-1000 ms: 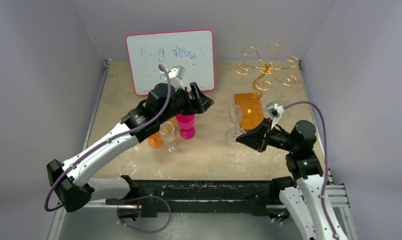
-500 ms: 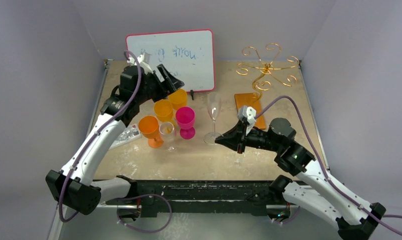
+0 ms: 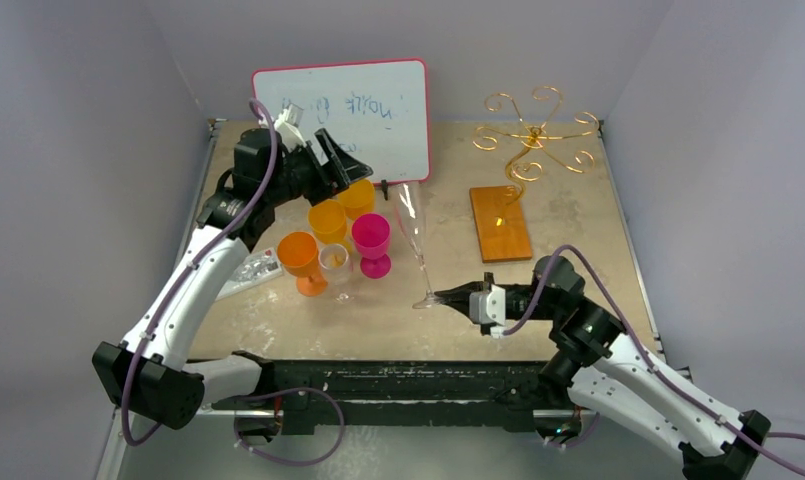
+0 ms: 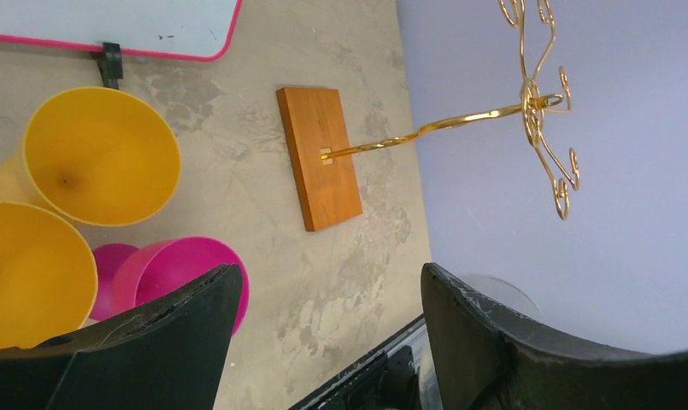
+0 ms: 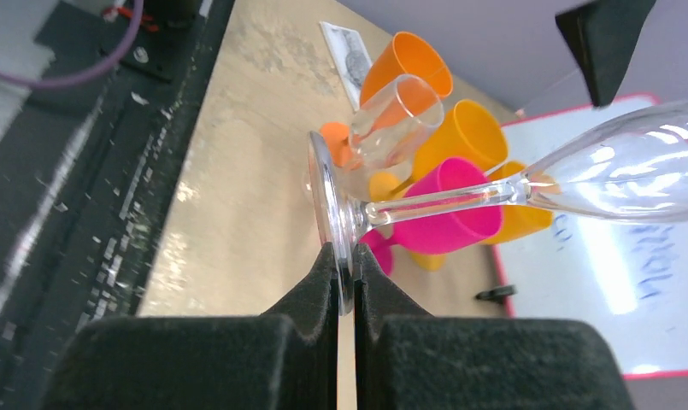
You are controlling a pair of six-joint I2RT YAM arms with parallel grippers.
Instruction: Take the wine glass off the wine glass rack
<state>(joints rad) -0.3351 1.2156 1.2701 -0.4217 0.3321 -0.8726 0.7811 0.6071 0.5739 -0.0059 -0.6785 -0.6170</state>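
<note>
Reading the whiteboard [image 3: 343, 115] first: faint blue scrawl across its upper half, smeared, no word legible from the top or the right wrist view.

Right fingers [image 5: 314, 299] are clenched on the foot rim of the wine glass [image 3: 416, 250], lower centre of the top frame. The glass is tilted, bowl leaning up toward the whiteboard. The bowl is nearly lost against the desk [image 3: 568, 220] from above and cut off at the right edge of the wrist frame. The foot is clear of the desk.

Wine glass rack [image 3: 536, 135] stands upper right, well apart from the glass.

Left fingers [image 4: 152, 342] are released, spread wide, grasping nothing, above the yellow cups [image 3: 340, 208].

A flat silvery packet [image 3: 253, 270] lies beside the left arm — print too small to tell.
</note>
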